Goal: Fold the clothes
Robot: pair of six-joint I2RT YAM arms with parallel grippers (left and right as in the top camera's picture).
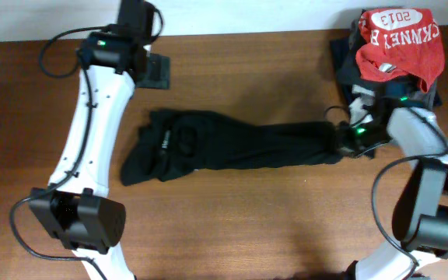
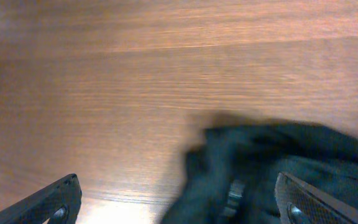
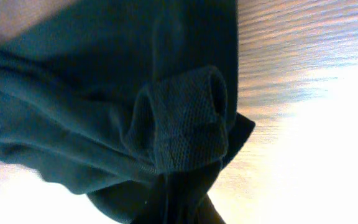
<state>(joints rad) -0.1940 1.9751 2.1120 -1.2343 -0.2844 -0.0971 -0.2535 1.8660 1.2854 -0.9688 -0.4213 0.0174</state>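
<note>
The black shirt (image 1: 239, 144) lies bunched in a long strip across the middle of the wooden table. My right gripper (image 1: 342, 138) is shut on its right end; in the right wrist view the dark fabric (image 3: 104, 93) with a ribbed cuff fills the frame and gathers at the jaws (image 3: 197, 211). My left gripper (image 1: 155, 71) is open and empty above the table, behind the shirt's left end. In the left wrist view the shirt (image 2: 278, 162) lies at lower right between the spread fingers (image 2: 178, 186). A small pale label shows there; no round logo is visible.
A red shirt printed "2013" (image 1: 399, 39) sits on a pile of dark folded garments (image 1: 347, 66) at the back right corner. The brown wooden table (image 1: 247, 225) stretches in front of the black shirt. Both arms' cables hang near their bases.
</note>
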